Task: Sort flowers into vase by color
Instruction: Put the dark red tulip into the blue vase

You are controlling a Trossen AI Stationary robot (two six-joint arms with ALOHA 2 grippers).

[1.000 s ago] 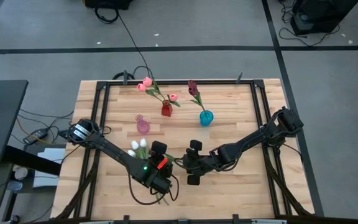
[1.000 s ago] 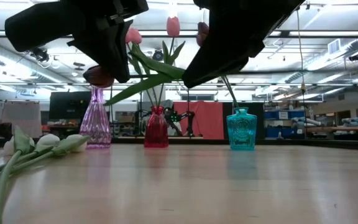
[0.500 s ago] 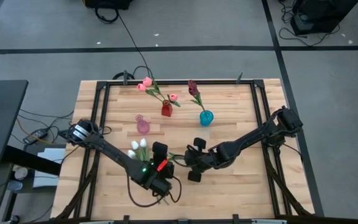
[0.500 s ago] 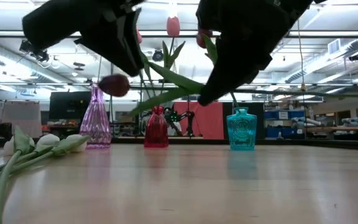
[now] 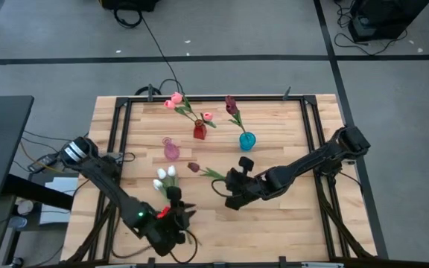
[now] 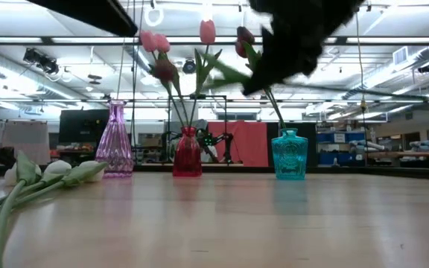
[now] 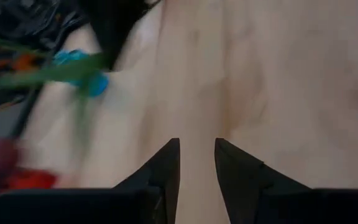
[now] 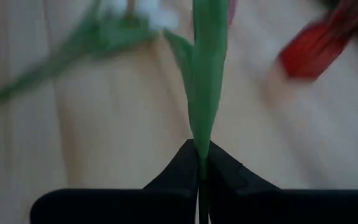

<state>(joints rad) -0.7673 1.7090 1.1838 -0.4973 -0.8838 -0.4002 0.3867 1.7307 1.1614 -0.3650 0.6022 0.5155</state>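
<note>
My right gripper is shut on a dark maroon tulip whose head points toward the table's left; the low view shows that head in the air. My left gripper is open near the near edge and holds nothing. Several white tulips lie flat on the table beside it. Pink tulips stand in the red vase, and a maroon tulip stands in the teal vase. The purple vase holds nothing. My right gripper pinches the maroon tulip's green stem between its two fingers, near the end away from the head. The fingers slant down from the table's right, and the stem runs on forward from their tips. The flower is lifted clear of the table.
The three vases stand in a loose row on the far half of the table. A black frame rail runs along the table's left and far sides. Bare wood lies near the right and near edges.
My left gripper has let go of the maroon tulip and drawn back toward the table's near edge. The right gripper has closed on the stem and risen a little. The tulip's head has come out from under the left gripper and lifted higher.
</note>
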